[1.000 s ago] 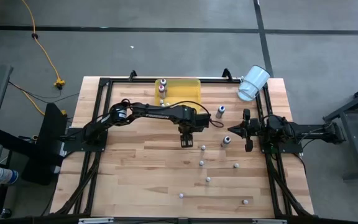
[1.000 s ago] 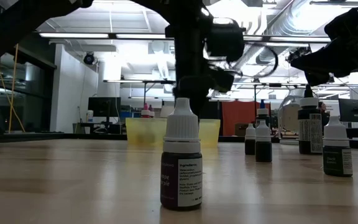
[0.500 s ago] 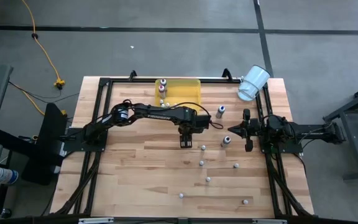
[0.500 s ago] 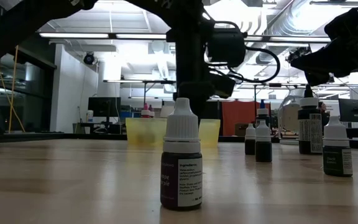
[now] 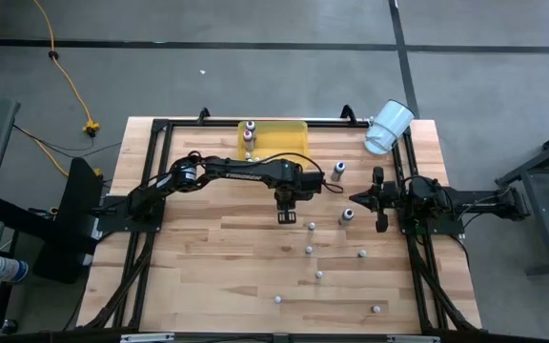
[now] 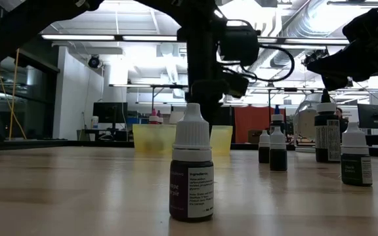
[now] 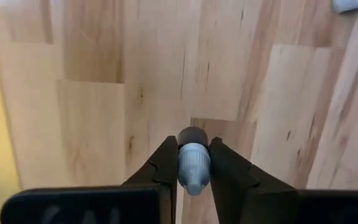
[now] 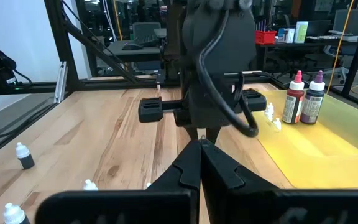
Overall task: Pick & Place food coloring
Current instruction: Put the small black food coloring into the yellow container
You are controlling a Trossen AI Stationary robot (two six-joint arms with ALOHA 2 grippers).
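— So, what sits around the left pincer (image 5: 285, 217)?

— Several loose bottles: one just right of it (image 5: 312, 226), two taller ones farther right (image 5: 337, 171), more scattered toward the near edge. A yellow tray (image 5: 287, 140) lies at the far side with two bottles (image 5: 249, 132) standing in it, and a white cup (image 5: 386, 127) lies tipped at the far right corner. Nothing stands between pincer and tray.

— And the pincer itself?

— Its two fingers (image 7: 164, 167) are closed on a small bottle (image 7: 193, 165), pale cap pointing back toward the wrist, dark body toward the bench (image 5: 208, 267). That is mid-bench, just near of the tray. The right pincer (image 5: 380, 226) waits at the right side, fingers pressed shut.

— How do the bottles look?

— Small, dark bodies, whitish caps; the nearest one (image 6: 191, 172) carries a printed label.

— The surface and room?

— Pale wooden planks in a black frame; behind, a workshop with ceiling lights and desks.
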